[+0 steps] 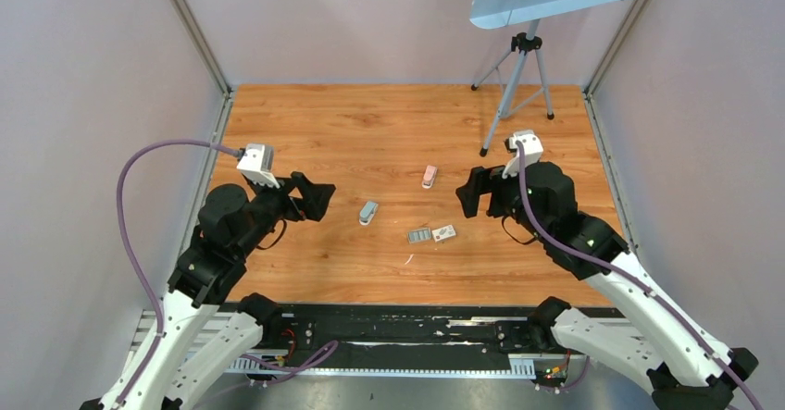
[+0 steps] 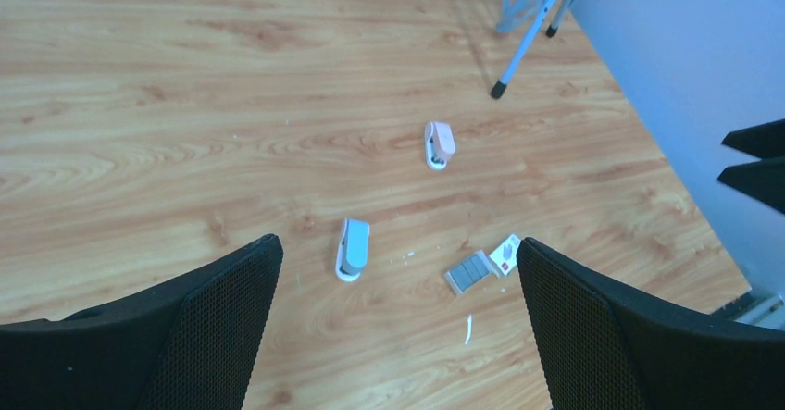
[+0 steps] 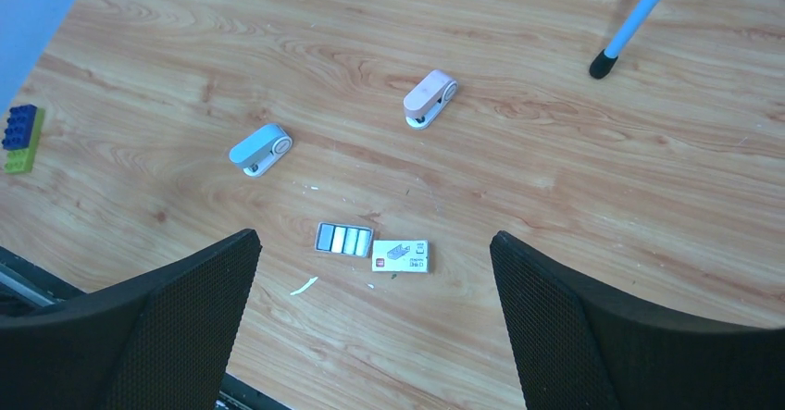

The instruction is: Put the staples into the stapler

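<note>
The pale blue stapler (image 1: 368, 212) lies closed on the wooden table, also seen in the left wrist view (image 2: 353, 248) and the right wrist view (image 3: 261, 149). The staples (image 1: 419, 236) are several grey strips side by side in a small tray (image 2: 470, 271) (image 3: 344, 239), right of the stapler. My left gripper (image 1: 315, 197) (image 2: 397, 243) is open and empty, raised left of the stapler. My right gripper (image 1: 470, 192) (image 3: 373, 236) is open and empty, raised right of the staples.
A pink stapler (image 1: 429, 177) (image 2: 439, 143) (image 3: 430, 97) lies farther back. A white printed box (image 1: 444, 233) (image 3: 401, 255) touches the staples' right side. A tripod (image 1: 518, 86) stands at the back right. Toy bricks (image 3: 20, 137) lie at the left edge.
</note>
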Controlling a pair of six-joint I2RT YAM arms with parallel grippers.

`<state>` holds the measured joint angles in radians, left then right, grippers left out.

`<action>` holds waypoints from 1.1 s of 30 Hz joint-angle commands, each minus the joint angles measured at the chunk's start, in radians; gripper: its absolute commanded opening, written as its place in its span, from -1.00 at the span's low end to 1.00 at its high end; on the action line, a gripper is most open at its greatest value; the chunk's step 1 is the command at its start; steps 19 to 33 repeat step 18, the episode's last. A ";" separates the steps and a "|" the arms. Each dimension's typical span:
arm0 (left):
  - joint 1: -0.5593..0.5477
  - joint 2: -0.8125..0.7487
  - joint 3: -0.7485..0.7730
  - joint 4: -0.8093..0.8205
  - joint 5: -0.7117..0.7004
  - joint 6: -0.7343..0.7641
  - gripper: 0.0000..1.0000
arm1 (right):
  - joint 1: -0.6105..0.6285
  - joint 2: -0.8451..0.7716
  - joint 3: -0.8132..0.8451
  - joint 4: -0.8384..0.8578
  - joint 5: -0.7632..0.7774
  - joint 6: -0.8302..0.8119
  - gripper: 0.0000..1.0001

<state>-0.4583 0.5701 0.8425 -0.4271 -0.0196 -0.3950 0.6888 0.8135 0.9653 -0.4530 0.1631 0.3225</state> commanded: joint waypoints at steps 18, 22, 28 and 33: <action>0.006 -0.036 -0.079 0.038 0.044 -0.024 1.00 | -0.005 -0.041 -0.053 -0.014 0.094 0.072 1.00; 0.006 -0.036 -0.079 0.038 0.044 -0.024 1.00 | -0.005 -0.041 -0.053 -0.014 0.094 0.072 1.00; 0.006 -0.036 -0.079 0.038 0.044 -0.024 1.00 | -0.005 -0.041 -0.053 -0.014 0.094 0.072 1.00; 0.006 -0.036 -0.079 0.038 0.044 -0.024 1.00 | -0.005 -0.041 -0.053 -0.014 0.094 0.072 1.00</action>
